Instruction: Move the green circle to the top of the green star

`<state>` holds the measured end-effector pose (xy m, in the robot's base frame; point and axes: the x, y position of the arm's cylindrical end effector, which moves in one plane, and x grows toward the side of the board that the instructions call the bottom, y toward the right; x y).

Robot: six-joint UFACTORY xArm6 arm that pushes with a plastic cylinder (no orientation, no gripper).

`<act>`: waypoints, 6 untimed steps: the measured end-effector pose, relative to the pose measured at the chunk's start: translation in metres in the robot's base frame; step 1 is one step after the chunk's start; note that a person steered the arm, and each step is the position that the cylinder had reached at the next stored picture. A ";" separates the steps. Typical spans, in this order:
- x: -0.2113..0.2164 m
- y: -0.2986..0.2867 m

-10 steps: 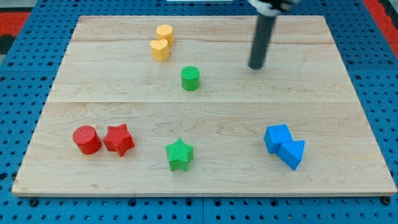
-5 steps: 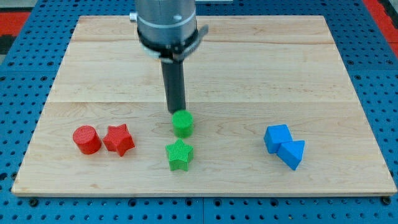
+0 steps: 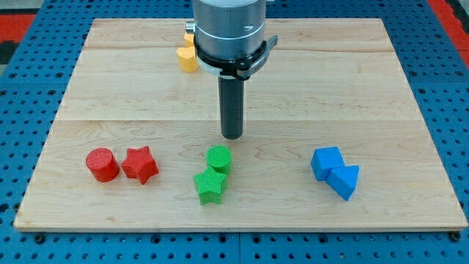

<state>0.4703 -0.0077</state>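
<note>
The green circle [image 3: 218, 158] sits on the wooden board, touching the upper right of the green star [image 3: 209, 185], just above it in the view. My tip [image 3: 231, 136] stands a short way above and slightly right of the green circle, apart from it. The rod rises toward the view's top.
A red circle [image 3: 101, 164] and a red star [image 3: 140, 164] sit at the lower left. Two blue blocks [image 3: 335, 171] lie at the lower right. Yellow blocks [image 3: 187, 57] are partly hidden behind the arm at the top. The board's edge [image 3: 242, 226] runs along the bottom.
The green circle was pushed down from the board's middle against the green star, which shifted slightly. My tip has since moved to the right of the circle.
</note>
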 end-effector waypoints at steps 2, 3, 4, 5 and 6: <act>0.000 0.002; -0.005 0.002; -0.044 -0.029; -0.088 -0.090; -0.150 -0.138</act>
